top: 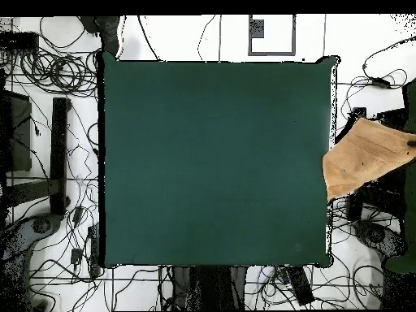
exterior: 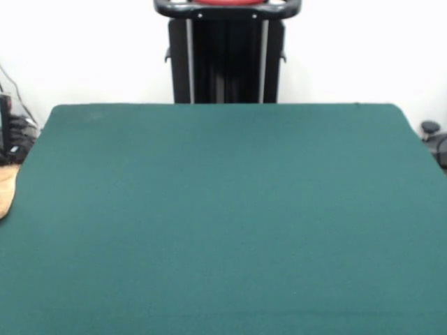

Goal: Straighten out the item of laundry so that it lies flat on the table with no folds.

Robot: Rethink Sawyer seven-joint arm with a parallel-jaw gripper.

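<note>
Fingers aren't visible anywhere, arm's pulled back. Light orange-tan terry towel (top: 367,158) hangs from the gripper beside the edge of the big dark green felt table (top: 215,162), so nothing's straightened yet.

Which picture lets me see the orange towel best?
The overhead view. The towel shows there as a big tan shape beside the table's right edge, off the green cloth. The front view shows only a thin tan sliver at the picture's left edge.
</note>
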